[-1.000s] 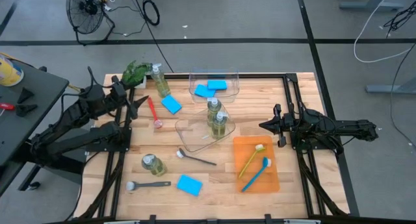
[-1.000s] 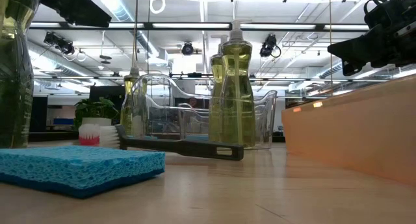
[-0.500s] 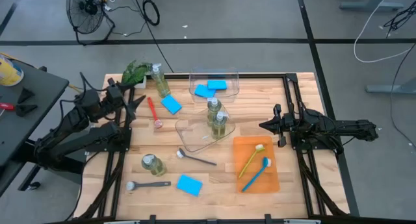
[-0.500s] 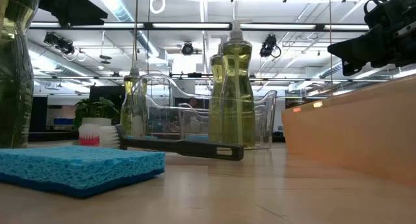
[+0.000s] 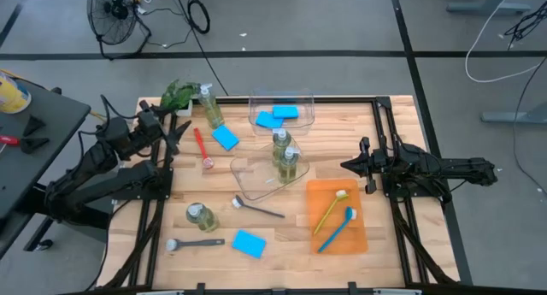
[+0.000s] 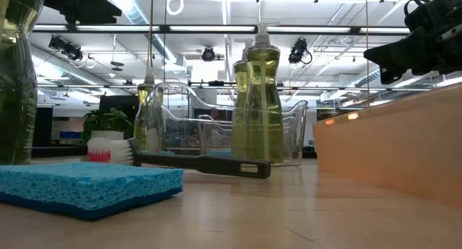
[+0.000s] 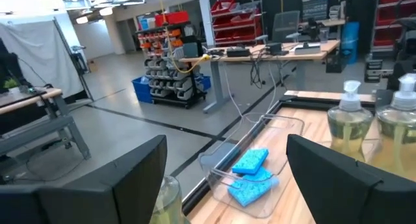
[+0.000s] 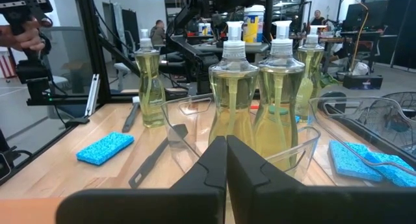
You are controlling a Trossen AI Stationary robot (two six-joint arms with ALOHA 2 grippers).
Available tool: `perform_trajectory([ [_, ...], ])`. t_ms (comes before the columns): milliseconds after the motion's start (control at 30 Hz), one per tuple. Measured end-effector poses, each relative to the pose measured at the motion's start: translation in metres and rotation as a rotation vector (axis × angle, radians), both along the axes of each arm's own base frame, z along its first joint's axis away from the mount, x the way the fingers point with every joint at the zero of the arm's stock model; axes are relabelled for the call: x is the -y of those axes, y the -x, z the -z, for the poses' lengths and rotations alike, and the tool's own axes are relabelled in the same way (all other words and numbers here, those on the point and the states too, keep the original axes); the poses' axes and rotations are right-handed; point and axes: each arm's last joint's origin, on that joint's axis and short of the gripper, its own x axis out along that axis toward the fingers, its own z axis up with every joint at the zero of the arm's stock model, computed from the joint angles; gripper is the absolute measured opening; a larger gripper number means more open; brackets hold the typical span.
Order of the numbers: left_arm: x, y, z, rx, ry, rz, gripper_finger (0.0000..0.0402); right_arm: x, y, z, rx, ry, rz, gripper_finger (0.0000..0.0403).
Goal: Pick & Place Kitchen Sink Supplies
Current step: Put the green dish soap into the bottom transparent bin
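Note:
My left gripper (image 5: 181,134) hovers open above the table's far-left part, beside the red dish brush (image 5: 202,147) and a blue sponge (image 5: 226,138). In the left wrist view, its fingers (image 7: 130,178) frame a clear bin holding two blue sponges (image 7: 252,174). My right gripper (image 5: 345,165) is shut and hangs level at the right, pointing at two pump bottles (image 8: 255,87) standing in a clear bin (image 5: 256,177). Other bottles stand far left (image 5: 211,108) and near left (image 5: 201,216). Two dark grey brushes (image 5: 256,208) (image 5: 195,242) and a sponge (image 5: 249,243) lie on the table.
An orange tray (image 5: 359,235) at the near right holds a yellow-green brush (image 5: 332,208) and a blue brush (image 5: 338,228). A leafy plant (image 5: 178,94) stands at the far-left corner. Bare wood shows between the near bottle and the tray. A fan and cables lie beyond the table.
My left arm has drawn back a little toward the table's left and far edges and risen slightly, its gripper staying open. Nothing on the table has moved.

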Motion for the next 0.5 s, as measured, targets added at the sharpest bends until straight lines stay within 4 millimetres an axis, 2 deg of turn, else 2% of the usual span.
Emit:
perform_trajectory([
  [500, -0.008, -0.014, 0.012, 0.0, -0.001, -0.019, 0.0319, 0.0, 0.0, 0.0, 0.0, 0.0, 0.0, 0.0007],
])
